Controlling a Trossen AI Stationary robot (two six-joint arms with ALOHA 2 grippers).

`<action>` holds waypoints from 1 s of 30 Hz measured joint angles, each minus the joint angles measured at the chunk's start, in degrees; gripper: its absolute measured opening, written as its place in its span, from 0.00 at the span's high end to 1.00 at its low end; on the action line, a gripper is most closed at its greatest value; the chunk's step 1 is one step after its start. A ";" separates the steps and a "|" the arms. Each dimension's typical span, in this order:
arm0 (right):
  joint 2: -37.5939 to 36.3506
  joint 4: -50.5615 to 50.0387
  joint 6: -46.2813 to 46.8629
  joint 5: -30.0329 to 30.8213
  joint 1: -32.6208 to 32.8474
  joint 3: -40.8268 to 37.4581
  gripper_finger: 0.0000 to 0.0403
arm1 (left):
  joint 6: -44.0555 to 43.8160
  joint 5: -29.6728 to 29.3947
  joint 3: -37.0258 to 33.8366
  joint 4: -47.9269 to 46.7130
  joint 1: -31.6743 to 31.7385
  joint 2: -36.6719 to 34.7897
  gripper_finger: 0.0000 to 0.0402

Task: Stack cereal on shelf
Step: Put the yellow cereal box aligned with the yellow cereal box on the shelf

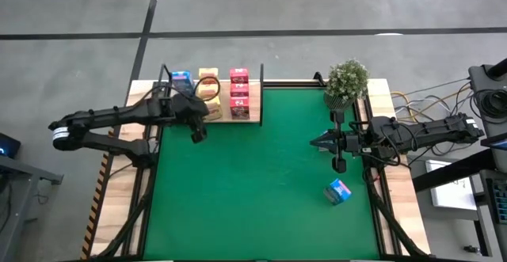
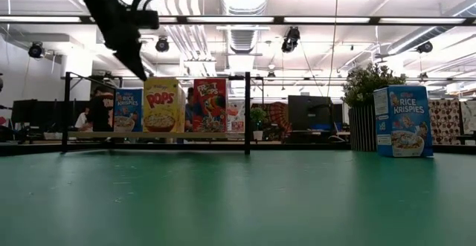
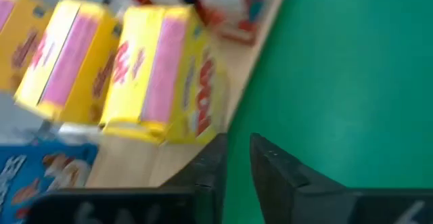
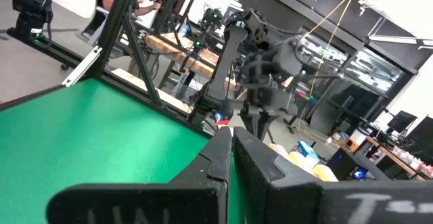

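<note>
One blue Rice Krispies box (image 1: 338,191) stands apart on the green mat (image 1: 261,191), just in front of the right gripper (image 1: 324,142), long axis upright; that gripper's fingers are pressed together, empty. The left gripper (image 1: 197,134), fingers nearly closed on nothing, hangs just off the shelf (image 1: 245,116) edge, beside the upright yellow Pops boxes (image 3: 162,75).
</note>
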 joint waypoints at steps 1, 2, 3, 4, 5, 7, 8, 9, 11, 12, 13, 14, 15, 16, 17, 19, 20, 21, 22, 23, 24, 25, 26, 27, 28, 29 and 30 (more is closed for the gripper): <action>0.00 0.00 -0.01 0.00 0.00 0.00 0.98 | -0.27 -0.74 -0.63 0.16 0.02 0.00 0.91; 0.00 0.02 -0.02 0.00 0.00 0.00 0.98 | -0.46 -1.60 -1.11 0.20 0.04 0.00 0.93; 0.00 0.04 -0.02 0.00 0.00 0.00 0.98 | -0.59 -2.45 -1.42 0.28 0.04 0.00 0.95; 0.00 0.02 -0.02 0.00 0.00 0.00 0.98 | -0.64 -3.19 -1.58 0.51 0.04 0.00 0.96; 0.00 0.04 -0.02 0.00 0.00 0.00 0.98 | -0.66 -3.34 -1.67 0.98 0.04 -0.02 0.98; 0.00 0.07 -0.04 0.00 0.00 0.00 0.98 | -0.66 -3.41 -1.69 1.55 0.04 -0.02 0.99; 0.00 0.07 -0.04 0.00 0.00 0.00 0.98 | -0.66 -3.41 -1.72 2.16 0.04 -0.06 1.00; 0.00 0.07 -0.04 0.00 0.00 0.00 0.98 | -0.65 -3.43 -1.72 2.98 0.04 -0.07 1.00; 0.00 0.07 -0.04 0.00 0.00 0.00 0.98 | -0.63 -3.47 -1.72 4.16 0.04 -0.07 1.00; 0.00 0.07 -0.04 0.00 0.00 0.00 0.98 | -0.43 -3.47 -1.74 4.51 0.05 -0.07 1.00; 0.00 0.07 -0.04 0.00 0.00 0.00 0.98 | -0.20 -3.47 -1.73 4.77 0.11 -0.07 1.00; 0.00 0.07 -0.04 0.01 0.00 0.00 0.98 | -0.18 -3.49 -1.72 4.94 0.09 -0.07 1.00; 0.00 0.07 -0.02 0.00 0.00 0.00 0.98 | -0.16 -3.64 -1.72 4.93 0.11 -0.07 1.00; 0.00 0.07 0.00 0.00 0.00 0.00 0.98 | -0.15 -4.35 -1.74 4.89 0.14 -0.07 1.00; 0.00 0.07 0.00 0.00 0.00 0.00 0.98 | -0.13 -5.20 -1.73 4.84 0.18 -0.06 1.00; 0.00 0.07 0.00 0.02 0.00 0.00 0.98 | -0.09 -7.38 -1.82 4.75 0.27 -0.04 1.00; 0.00 0.05 0.00 0.02 0.00 0.00 0.98 | -0.07 -8.37 -1.88 4.73 0.35 -0.04 1.00; 0.00 0.06 0.00 0.00 0.00 0.00 0.98 | -0.07 -9.16 -1.90 4.71 0.37 -0.04 1.00; 0.00 0.07 0.01 0.01 0.00 0.00 0.98 | -0.05 -9.49 -1.92 4.71 0.41 -0.04 1.00; 0.00 0.07 0.00 0.01 0.00 0.00 0.98 | -0.06 -9.60 -1.92 4.71 0.42 -0.07 1.00; 0.00 0.07 0.00 0.01 0.00 0.00 0.98 | -0.05 -9.65 -1.92 4.73 0.42 -0.04 1.00; 0.00 0.07 0.00 0.02 0.00 0.00 0.98 | -0.06 -9.70 -1.92 4.72 0.42 -0.04 1.00; 0.00 0.07 0.00 0.02 0.00 0.00 0.98 | -0.05 -9.73 -1.93 4.71 0.42 -0.04 1.00; 0.00 0.07 0.00 0.02 0.00 0.00 0.98 | -0.05 -9.75 -1.94 4.71 0.42 -0.04 1.00; 0.00 0.07 -0.02 0.02 0.00 0.00 0.98 | -0.05 -9.75 -1.94 4.71 0.42 -0.04 1.00; 0.00 0.05 -0.02 0.02 0.00 0.00 0.98 | -0.05 -9.75 -1.95 4.71 0.42 -0.04 1.00; 0.00 0.07 0.00 0.02 0.00 0.00 0.98 | -0.05 -9.75 -1.97 4.70 0.42 -0.04 1.00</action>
